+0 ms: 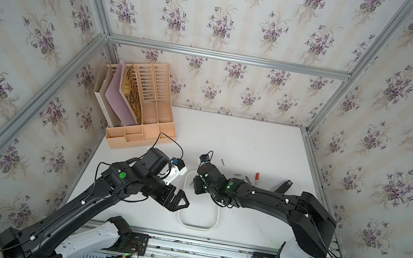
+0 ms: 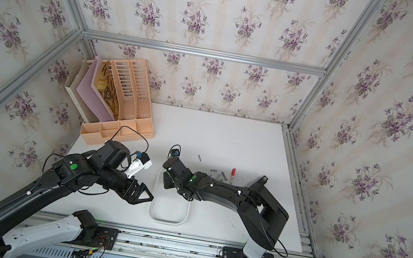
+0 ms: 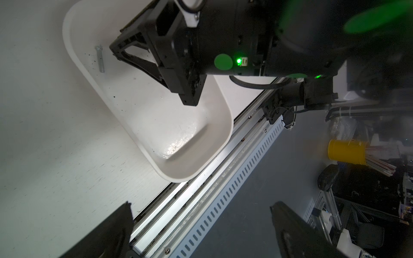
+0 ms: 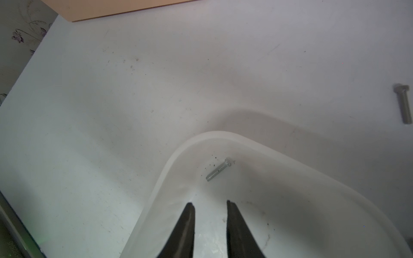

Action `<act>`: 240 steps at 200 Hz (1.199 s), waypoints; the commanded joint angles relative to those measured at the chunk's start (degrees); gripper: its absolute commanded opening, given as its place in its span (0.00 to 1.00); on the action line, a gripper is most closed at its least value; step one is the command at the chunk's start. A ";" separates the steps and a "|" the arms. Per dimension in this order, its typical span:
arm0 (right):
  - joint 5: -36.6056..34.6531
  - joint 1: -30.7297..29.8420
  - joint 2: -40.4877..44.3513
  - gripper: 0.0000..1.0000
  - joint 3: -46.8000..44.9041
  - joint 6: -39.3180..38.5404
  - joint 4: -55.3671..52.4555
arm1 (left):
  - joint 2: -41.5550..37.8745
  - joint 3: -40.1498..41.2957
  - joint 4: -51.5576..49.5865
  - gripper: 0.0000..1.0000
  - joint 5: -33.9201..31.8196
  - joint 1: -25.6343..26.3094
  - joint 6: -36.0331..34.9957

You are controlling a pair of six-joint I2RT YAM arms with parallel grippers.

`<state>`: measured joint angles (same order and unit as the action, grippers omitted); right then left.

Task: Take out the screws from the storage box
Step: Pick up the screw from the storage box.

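Cream-striped wallpaper [image 1: 233,19], purple violet sprays all over it. Peach-orange organiser [image 1: 159,98], pale pink sheet [image 1: 120,91]. White tray [image 1: 196,227], white table [image 1: 254,144], a silvery-grey screw [image 4: 219,170]. Black arms [image 1: 259,199], bright green stickers [image 1: 122,175]. Red pen cap [image 1: 257,176].

We see walls [image 1: 248,13] with purple floral wallpaper, aluminium frame rails [image 1: 226,57], a white table [image 1: 240,141] and grey floor [image 3: 286,169].

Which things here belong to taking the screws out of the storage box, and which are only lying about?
Part of the job:
storage box
one screw inside it
screws out on the table
right gripper, open over the box

Lying about:
peach file organiser
red-capped marker pen
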<state>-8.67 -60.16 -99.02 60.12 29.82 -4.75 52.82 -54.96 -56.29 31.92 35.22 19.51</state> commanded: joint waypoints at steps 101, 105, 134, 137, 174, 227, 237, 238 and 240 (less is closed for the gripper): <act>0.67 1.27 -11.42 0.32 9.27 3.16 -8.35 | -0.34 -0.59 -0.66 1.00 0.39 -0.07 -0.88; 0.78 1.27 -11.55 0.32 9.39 3.14 -8.45 | -0.31 -0.59 -0.70 0.99 0.41 -0.07 -0.92; 0.16 1.44 -12.94 0.32 10.58 2.87 -9.49 | -0.51 -0.58 -0.81 0.99 0.40 0.02 -0.87; 0.20 1.47 -13.10 0.32 10.69 2.87 -9.57 | -0.52 -0.59 -0.82 1.00 0.42 0.02 -0.85; 0.02 1.54 -13.55 0.32 11.32 2.70 -9.69 | -0.61 -0.59 -0.81 0.99 0.36 0.11 -0.90; -0.19 1.54 -16.49 0.31 13.41 3.10 -11.62 | -0.69 -0.63 -0.76 1.00 0.42 0.19 -0.84; -0.19 1.54 -17.06 0.31 13.86 3.14 -12.17 | -0.70 -0.61 -0.76 1.00 0.33 0.20 -0.80; -0.16 1.54 -17.12 0.31 13.91 3.14 -12.19 | -0.70 -0.60 -0.75 0.99 0.33 0.20 -0.79; -0.20 1.54 -17.20 0.31 14.00 3.20 -12.38 | -0.76 -0.59 -0.75 0.99 0.29 0.20 -0.83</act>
<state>-8.58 -58.59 -115.09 73.32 32.77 -14.46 52.25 -54.96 -56.31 31.92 35.38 19.51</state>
